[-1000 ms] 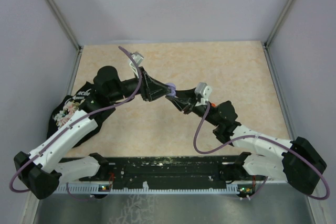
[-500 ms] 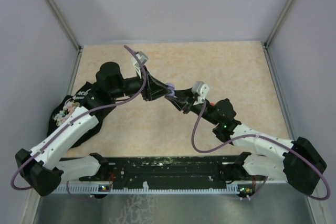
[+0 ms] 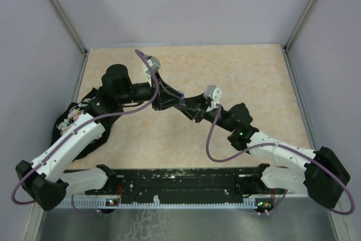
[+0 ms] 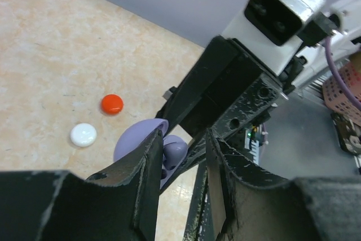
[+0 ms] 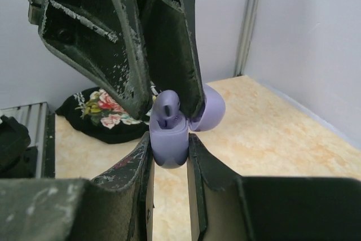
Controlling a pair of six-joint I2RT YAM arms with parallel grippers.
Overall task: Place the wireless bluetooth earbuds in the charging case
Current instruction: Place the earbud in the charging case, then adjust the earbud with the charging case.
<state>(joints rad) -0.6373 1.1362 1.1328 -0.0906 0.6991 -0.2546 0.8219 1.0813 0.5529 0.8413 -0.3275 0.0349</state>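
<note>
1. Lilac charging case (image 5: 168, 149): small and rounded; lid swung open to one side; pinched upright between the fingers of the right gripper (image 5: 169, 139).
2. Lilac earbud (image 5: 166, 109): stands in the open case; top pokes above its rim.
3. Red disc (image 4: 111, 104) and white disc (image 4: 83, 135): glossy; lying flat; near each other; apart from the case.

Top camera: down from behind the near edge, whole surface (image 3: 248, 77); wrist cameras close in, facing each other, left pincer (image 4: 183, 139) against right pincer (image 5: 169, 139).

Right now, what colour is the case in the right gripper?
Lilac. The case, pinched by the right gripper, shows best in the right wrist view.
</note>
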